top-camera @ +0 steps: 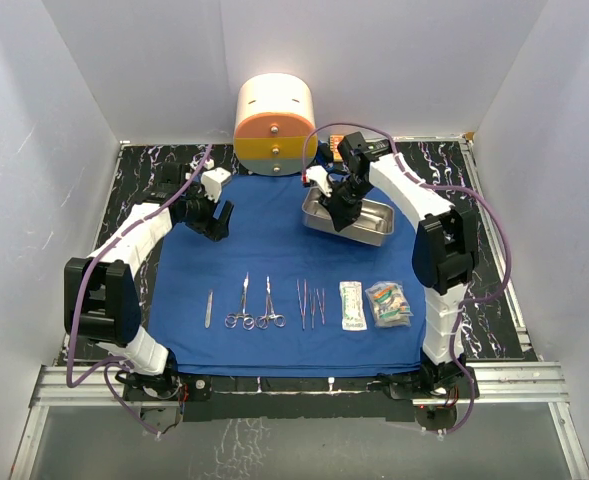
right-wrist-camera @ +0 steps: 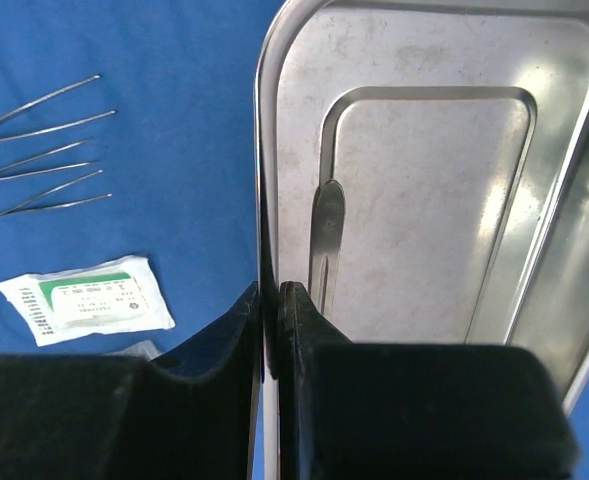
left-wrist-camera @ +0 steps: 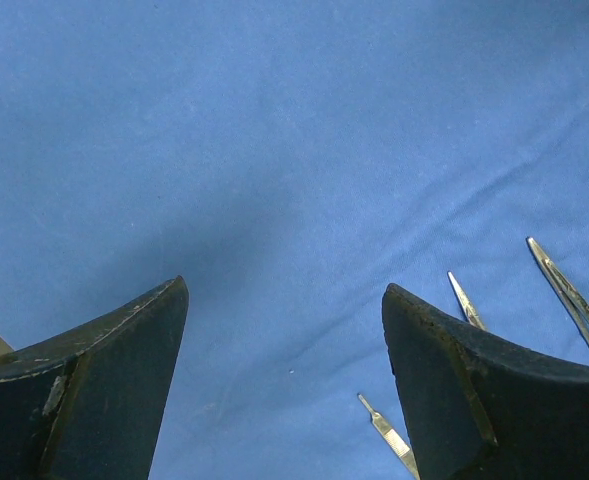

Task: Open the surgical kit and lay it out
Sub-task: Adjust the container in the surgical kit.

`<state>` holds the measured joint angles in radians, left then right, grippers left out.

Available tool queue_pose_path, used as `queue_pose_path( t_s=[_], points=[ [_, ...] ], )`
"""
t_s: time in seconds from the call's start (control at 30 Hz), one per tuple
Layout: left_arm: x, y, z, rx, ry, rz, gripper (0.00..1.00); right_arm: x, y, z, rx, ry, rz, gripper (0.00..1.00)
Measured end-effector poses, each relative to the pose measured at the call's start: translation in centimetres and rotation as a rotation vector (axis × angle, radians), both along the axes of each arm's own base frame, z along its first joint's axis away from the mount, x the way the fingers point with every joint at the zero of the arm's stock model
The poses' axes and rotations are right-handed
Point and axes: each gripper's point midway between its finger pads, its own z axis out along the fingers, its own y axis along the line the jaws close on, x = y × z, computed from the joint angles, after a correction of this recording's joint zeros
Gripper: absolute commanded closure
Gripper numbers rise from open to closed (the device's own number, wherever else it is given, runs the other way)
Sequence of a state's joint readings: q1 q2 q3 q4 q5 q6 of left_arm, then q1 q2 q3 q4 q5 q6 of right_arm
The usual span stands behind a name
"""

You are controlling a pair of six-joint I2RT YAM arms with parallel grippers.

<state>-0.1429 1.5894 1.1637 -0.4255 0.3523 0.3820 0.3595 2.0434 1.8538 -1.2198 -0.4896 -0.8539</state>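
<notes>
I see the royal-blue cloth wrap spread flat over the black marbled table. Its far edge reaches the round cream-and-orange drawer container, and white walls close in on three sides. The widest open room is the bare cloth in the middle, between my two arms. Along the near part of the cloth runs a row: a scalpel, two ring-handled steel tools, thin tweezers, a white printed packet and a clear packet.

The shiny rectangular steel tray is over the far right part of the cloth; I cannot tell whether it rests fully flat. My right gripper is clamped on the tray's side wall, with the rim pinched between one finger outside and one inside. A flat steel handle lies inside the tray just beside that wall.

My left gripper hangs over bare cloth at the far left, jaws well apart and gripping nothing; instrument tips show beside its finger
</notes>
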Motion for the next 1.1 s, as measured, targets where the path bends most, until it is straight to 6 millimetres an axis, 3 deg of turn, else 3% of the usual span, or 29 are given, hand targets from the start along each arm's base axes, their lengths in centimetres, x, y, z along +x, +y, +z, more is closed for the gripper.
queue_pose_path(
  t_s=[0.2,0.5,0.73,0.87,0.93,1.1],
  points=[
    [0.0,0.0,0.0,-0.003,0.001,0.001,0.22,-0.1,0.3,0.3,0.007,-0.006,-0.002,1.00],
    [0.0,0.1,0.0,-0.007,-0.003,0.002,0.22,1.2,-1.5,-5.3,-0.187,-0.171,-0.007,1.00],
    [0.0,0.1,0.0,-0.011,-0.002,0.004,0.22,3.0,-0.6,-5.5,-0.190,-0.284,0.054,1.00],
    [0.0,0.2,0.0,-0.013,-0.002,0.005,0.22,3.0,-0.4,-6.6,-0.217,-0.321,0.091,1.00],
    [0.0,0.2,0.0,-0.014,-0.002,0.005,0.22,2.8,-0.5,-7.5,-0.243,-0.345,0.113,0.96],
    [0.0,0.2,0.1,-0.022,0.001,0.009,0.22,3.0,-0.7,-7.5,-0.283,-0.429,0.127,0.85]
  ],
)
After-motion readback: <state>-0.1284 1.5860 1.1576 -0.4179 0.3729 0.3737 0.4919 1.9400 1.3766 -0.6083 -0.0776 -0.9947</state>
